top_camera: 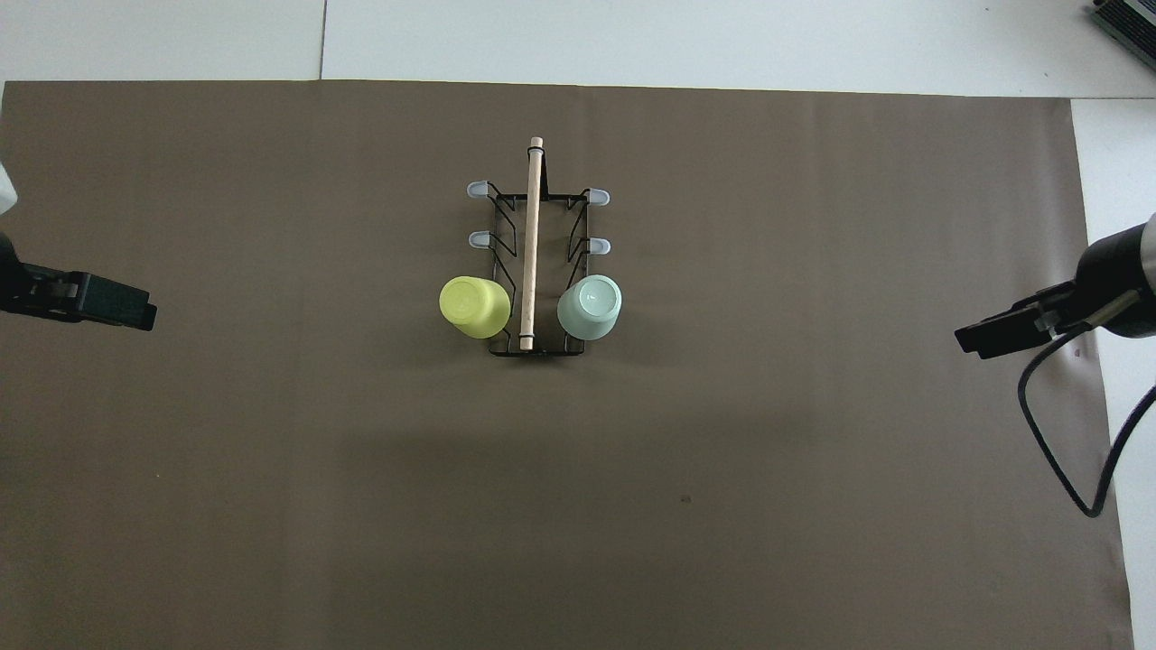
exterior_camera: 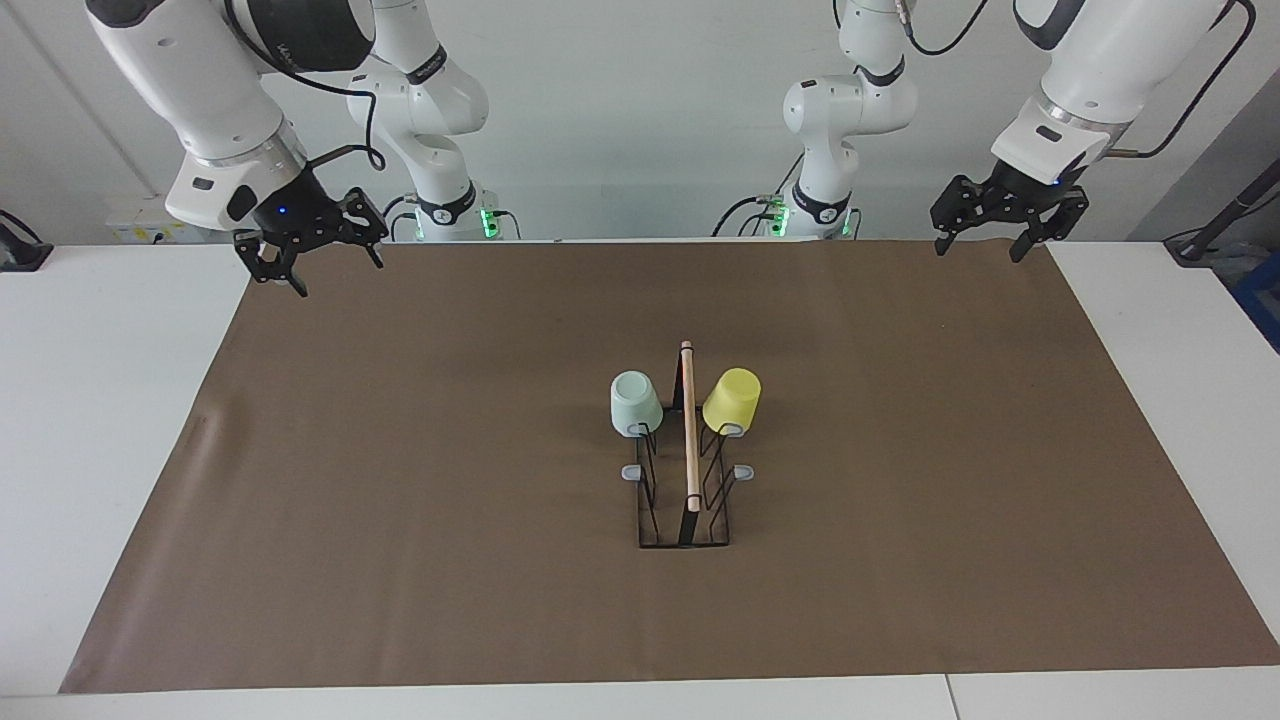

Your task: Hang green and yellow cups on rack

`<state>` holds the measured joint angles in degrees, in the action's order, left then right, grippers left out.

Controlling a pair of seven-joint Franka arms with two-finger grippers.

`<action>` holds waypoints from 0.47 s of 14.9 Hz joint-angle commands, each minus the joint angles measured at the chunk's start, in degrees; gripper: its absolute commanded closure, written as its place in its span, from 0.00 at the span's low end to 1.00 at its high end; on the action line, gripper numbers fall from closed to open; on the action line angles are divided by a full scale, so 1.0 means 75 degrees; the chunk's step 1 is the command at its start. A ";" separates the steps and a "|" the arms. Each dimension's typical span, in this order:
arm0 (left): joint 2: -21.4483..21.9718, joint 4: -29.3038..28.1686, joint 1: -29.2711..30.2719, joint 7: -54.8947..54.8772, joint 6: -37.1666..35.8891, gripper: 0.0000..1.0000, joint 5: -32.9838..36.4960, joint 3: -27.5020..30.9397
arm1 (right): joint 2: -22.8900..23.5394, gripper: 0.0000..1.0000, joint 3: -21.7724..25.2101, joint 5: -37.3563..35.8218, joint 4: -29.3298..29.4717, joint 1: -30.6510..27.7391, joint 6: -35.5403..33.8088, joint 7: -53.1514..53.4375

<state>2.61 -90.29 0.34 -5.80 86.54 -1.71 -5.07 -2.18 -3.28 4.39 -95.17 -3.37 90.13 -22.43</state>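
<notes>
Brown mat (exterior_camera: 400,520) is carrying the rack (exterior_camera: 686,500) mid-mat w/ mint green cup (exterior_camera: 635,403) & yellow cup (exterior_camera: 732,400) sitting inverted on its robot-end pegs, prob. hung already, so left gripper (exterior_camera: 996,230) & right gripper (exterior_camera: 305,260) are hanging released, empty, over the mat's left & right sides.
</notes>
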 commanded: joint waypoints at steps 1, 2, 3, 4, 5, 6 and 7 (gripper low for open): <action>0.0133 -0.0067 0.0071 -0.0106 -0.0125 0.00 -0.0053 -0.0015 | -0.0002 0.00 -0.0043 -0.0350 -0.0002 0.0004 0.0122 0.0446; 0.0133 -0.0067 0.0071 -0.0106 -0.0125 0.00 -0.0053 -0.0015 | 0.0010 0.00 -0.0055 -0.0491 0.0022 0.0016 0.0193 0.0819; 0.0133 -0.0067 0.0071 -0.0106 -0.0125 0.00 -0.0053 -0.0015 | -0.0002 0.00 -0.0066 -0.0504 0.0068 0.0062 0.0205 0.1229; 0.0133 -0.0067 0.0071 -0.0106 -0.0125 0.00 -0.0053 -0.0015 | 0.0114 0.00 -0.0055 -0.0515 0.0243 0.0179 0.0159 0.1511; 0.0133 -0.0067 0.0071 -0.0106 -0.0125 0.00 -0.0053 -0.0015 | 0.0336 0.00 -0.0055 -0.0527 0.0430 0.0226 0.0112 0.1665; 0.0133 -0.0067 0.0071 -0.0106 -0.0125 0.00 -0.0053 -0.0015 | 0.0489 0.00 -0.0055 -0.0527 0.0571 0.0227 0.0088 0.1806; 0.0133 -0.0067 0.0071 -0.0106 -0.0125 0.00 -0.0053 -0.0015 | 0.0595 0.00 -0.0043 -0.0516 0.0631 0.0238 0.0100 0.1935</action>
<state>2.61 -90.29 0.34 -5.80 86.54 -1.71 -5.08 -1.00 -3.45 1.92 -93.67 -1.75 91.17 -10.66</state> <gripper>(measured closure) 0.000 0.000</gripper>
